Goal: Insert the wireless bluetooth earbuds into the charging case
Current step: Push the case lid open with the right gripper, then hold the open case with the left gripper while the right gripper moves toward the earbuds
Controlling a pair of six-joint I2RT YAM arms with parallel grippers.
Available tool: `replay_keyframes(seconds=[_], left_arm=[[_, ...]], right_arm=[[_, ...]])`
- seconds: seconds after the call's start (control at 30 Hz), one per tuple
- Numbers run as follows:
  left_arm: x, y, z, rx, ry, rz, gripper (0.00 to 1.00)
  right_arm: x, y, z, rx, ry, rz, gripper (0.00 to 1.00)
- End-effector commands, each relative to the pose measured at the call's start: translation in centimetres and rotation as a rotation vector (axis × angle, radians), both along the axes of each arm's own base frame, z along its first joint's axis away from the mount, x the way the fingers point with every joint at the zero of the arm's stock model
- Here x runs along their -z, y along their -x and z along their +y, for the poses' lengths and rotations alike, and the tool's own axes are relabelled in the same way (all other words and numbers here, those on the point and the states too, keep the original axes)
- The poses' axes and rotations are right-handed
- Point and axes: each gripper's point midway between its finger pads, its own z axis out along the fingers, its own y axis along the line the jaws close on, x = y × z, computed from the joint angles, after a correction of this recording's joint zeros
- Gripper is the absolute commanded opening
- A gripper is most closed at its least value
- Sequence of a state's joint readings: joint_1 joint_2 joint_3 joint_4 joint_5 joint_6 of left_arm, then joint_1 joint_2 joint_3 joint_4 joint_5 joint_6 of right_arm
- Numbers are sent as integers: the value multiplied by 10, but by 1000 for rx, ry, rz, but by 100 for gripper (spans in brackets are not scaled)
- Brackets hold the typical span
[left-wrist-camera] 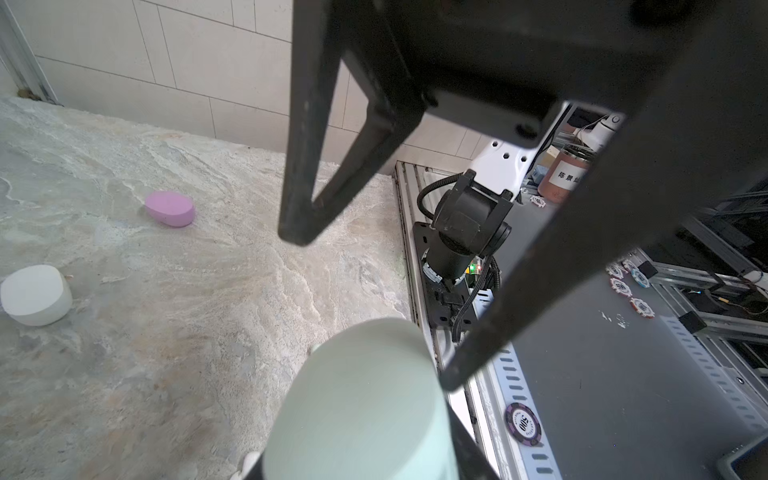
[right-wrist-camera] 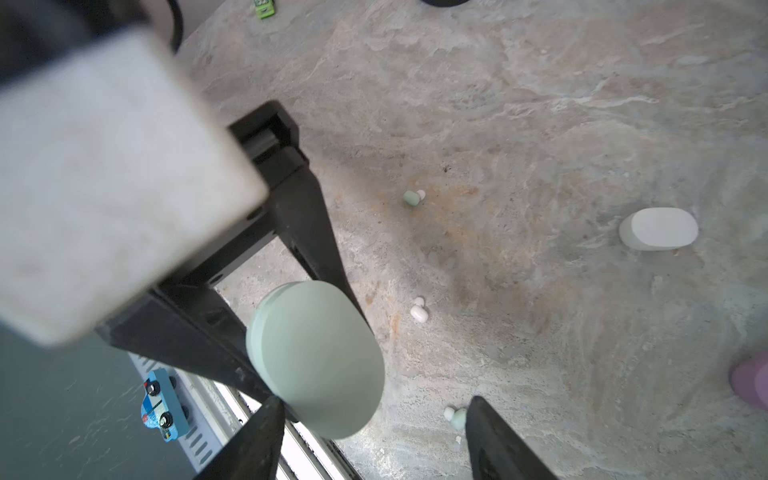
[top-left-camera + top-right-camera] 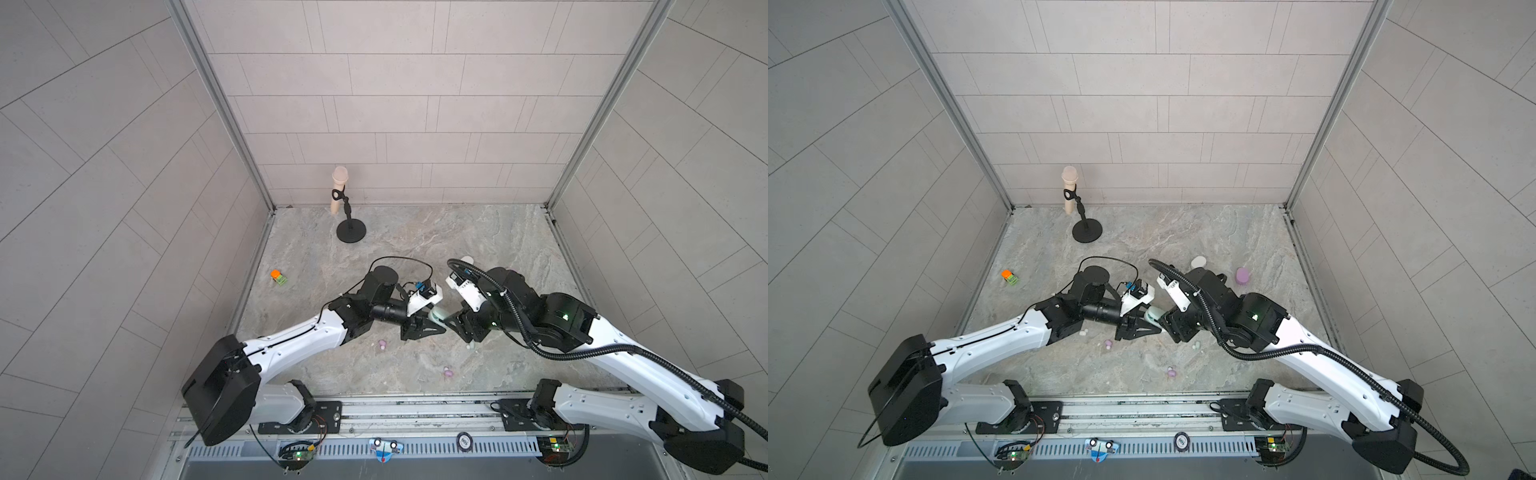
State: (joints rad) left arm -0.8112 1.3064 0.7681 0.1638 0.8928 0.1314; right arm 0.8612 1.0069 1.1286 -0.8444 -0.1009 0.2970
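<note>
Marble-pattern tabletop (image 3: 498, 249), tiled walls. Left gripper (image 3: 436, 323) is clamped on the shut mint-green charging case (image 2: 316, 357), apparently held clear of the surface. Right gripper (image 2: 374, 403) has its jaws apart at the case's free end. Likely step is opening the lid: catch the seam, pull slowly, keep the left grip firm. White case (image 2: 658, 228) and lilac case (image 1: 169, 208) are shut too, contents unseen. Mint earbud (image 2: 411, 197) and white earbud (image 2: 419, 311) lie loose on the table.
</note>
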Motion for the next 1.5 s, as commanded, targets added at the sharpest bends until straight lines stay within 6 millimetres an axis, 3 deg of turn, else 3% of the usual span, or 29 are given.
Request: replay_keyframes(seconds=[0.0,0.2,0.47,0.93,1.1,1.27,1.47], left_arm=[[-32,23,-6,122,92,-51,0],[-35,22,-5,112,99,-55,0],[-33,9,-7,35,109,-13,0],[-18,-28,24,-228,128,2,0],[-21,-36,34,-310,173,-45,0],[-27,-38,39,-345,206,-87,0],[-39,-39,45,-365,218,-150,0]], right_arm=[[-16,-23,-21,154,8,-68,71],[-19,-26,-24,174,-3,-52,72],[-25,-17,-21,148,-48,-27,85],[-45,-15,-32,256,-163,77,98],[-12,-14,-48,383,-131,169,98],[48,-6,-66,581,-97,318,94],[121,7,-73,749,-87,476,79]])
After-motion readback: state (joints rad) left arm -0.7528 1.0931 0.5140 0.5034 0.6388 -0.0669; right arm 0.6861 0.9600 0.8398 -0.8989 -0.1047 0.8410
